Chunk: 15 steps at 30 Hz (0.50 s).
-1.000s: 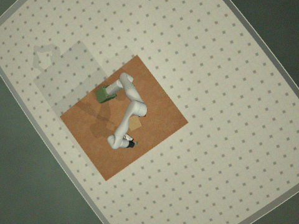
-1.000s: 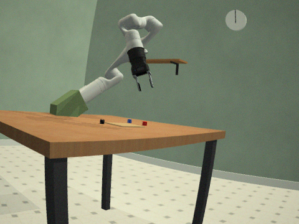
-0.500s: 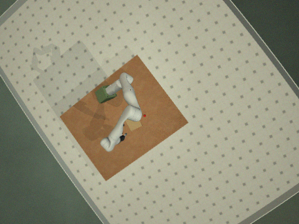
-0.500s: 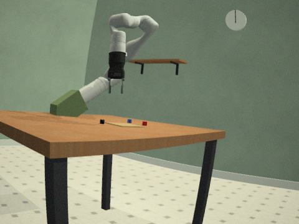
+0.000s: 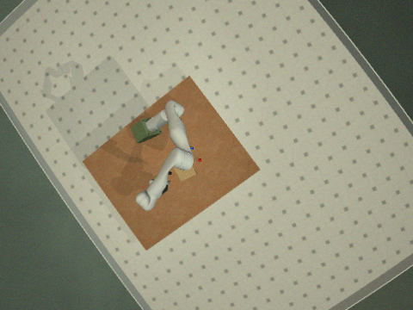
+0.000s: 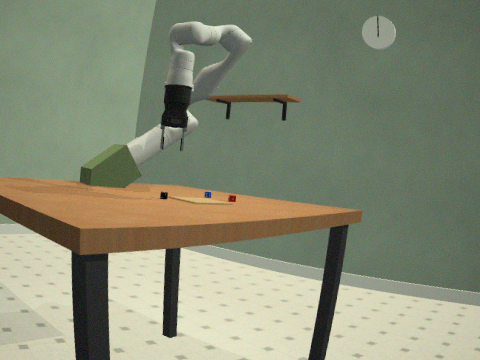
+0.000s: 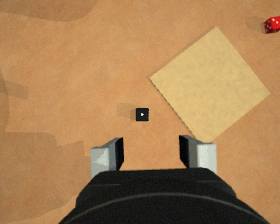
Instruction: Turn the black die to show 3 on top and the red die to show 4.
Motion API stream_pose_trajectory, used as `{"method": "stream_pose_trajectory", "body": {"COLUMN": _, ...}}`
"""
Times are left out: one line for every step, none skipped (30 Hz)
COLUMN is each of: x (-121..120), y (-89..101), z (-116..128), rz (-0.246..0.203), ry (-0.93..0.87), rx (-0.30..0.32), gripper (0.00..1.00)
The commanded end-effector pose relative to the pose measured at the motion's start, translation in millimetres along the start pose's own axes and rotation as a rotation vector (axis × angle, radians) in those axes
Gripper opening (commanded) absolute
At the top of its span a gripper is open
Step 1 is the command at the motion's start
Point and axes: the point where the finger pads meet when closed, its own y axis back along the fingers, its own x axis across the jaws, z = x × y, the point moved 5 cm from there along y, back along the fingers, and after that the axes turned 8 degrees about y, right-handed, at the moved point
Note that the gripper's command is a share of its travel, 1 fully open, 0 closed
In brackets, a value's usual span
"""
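The black die lies on the bare table top just left of the tan mat, off the mat, with one pip up. It also shows in the side view. The red die lies on the table beyond the mat's far right corner, off the mat, and shows in the side view. The blue die sits by the mat's far edge; whether it is on the mat I cannot tell. My gripper is open and empty. It points straight down, high above the black die.
The arm's green base stands at the back left of the wooden table. The table edge runs along the front. A wall shelf hangs behind the arm.
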Motion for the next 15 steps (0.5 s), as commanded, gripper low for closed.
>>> {"method": "stream_pose_trajectory", "body": {"x": -0.6, "y": 0.5, "z": 0.2, "rz": 0.000, "ry": 0.000, "rx": -0.001, "gripper": 1.00}}
{"method": "stream_pose_trajectory", "body": {"x": -0.6, "y": 0.5, "z": 0.2, "rz": 0.000, "ry": 0.000, "rx": -0.001, "gripper": 1.00}}
{"method": "stream_pose_trajectory", "body": {"x": -0.6, "y": 0.5, "z": 0.2, "rz": 0.000, "ry": 0.000, "rx": -0.001, "gripper": 1.00}}
{"method": "stream_pose_trajectory", "body": {"x": -0.6, "y": 0.5, "z": 0.2, "rz": 0.000, "ry": 0.000, "rx": -0.001, "gripper": 1.00}}
{"method": "stream_pose_trajectory", "body": {"x": -0.6, "y": 0.5, "z": 0.2, "rz": 0.000, "ry": 0.000, "rx": -0.001, "gripper": 1.00}}
{"method": "stream_pose_trajectory", "body": {"x": -0.6, "y": 0.5, "z": 0.2, "rz": 0.000, "ry": 0.000, "rx": -0.001, "gripper": 1.00}}
{"method": "stream_pose_trajectory", "body": {"x": -0.6, "y": 0.5, "z": 0.2, "rz": 0.000, "ry": 0.000, "rx": -0.001, "gripper": 1.00}}
{"method": "stream_pose_trajectory", "body": {"x": -0.6, "y": 0.5, "z": 0.2, "rz": 0.000, "ry": 0.000, "rx": -0.001, "gripper": 1.00}}
{"method": "stream_pose_trajectory", "body": {"x": -0.6, "y": 0.5, "z": 0.2, "rz": 0.000, "ry": 0.000, "rx": -0.001, "gripper": 1.00}}
{"method": "stream_pose_trajectory", "body": {"x": -0.6, "y": 0.5, "z": 0.2, "rz": 0.000, "ry": 0.000, "rx": -0.001, "gripper": 1.00}}
{"method": "stream_pose_trajectory", "body": {"x": -0.6, "y": 0.5, "z": 0.2, "rz": 0.000, "ry": 0.000, "rx": -0.001, "gripper": 1.00}}
{"method": "stream_pose_trajectory", "body": {"x": -0.6, "y": 0.5, "z": 0.2, "rz": 0.000, "ry": 0.000, "rx": -0.001, "gripper": 1.00}}
{"method": "stream_pose_trajectory", "body": {"x": -0.6, "y": 0.3, "z": 0.2, "rz": 0.000, "ry": -0.001, "rx": -0.001, "gripper": 1.00}}
{"method": "stream_pose_trajectory", "body": {"x": -0.7, "y": -0.3, "z": 0.2, "rz": 0.000, "ry": -0.001, "rx": -0.002, "gripper": 1.00}}
{"method": "stream_pose_trajectory", "body": {"x": -0.7, "y": -1.4, "z": 0.1, "rz": 0.000, "ry": -0.002, "rx": -0.003, "gripper": 1.00}}
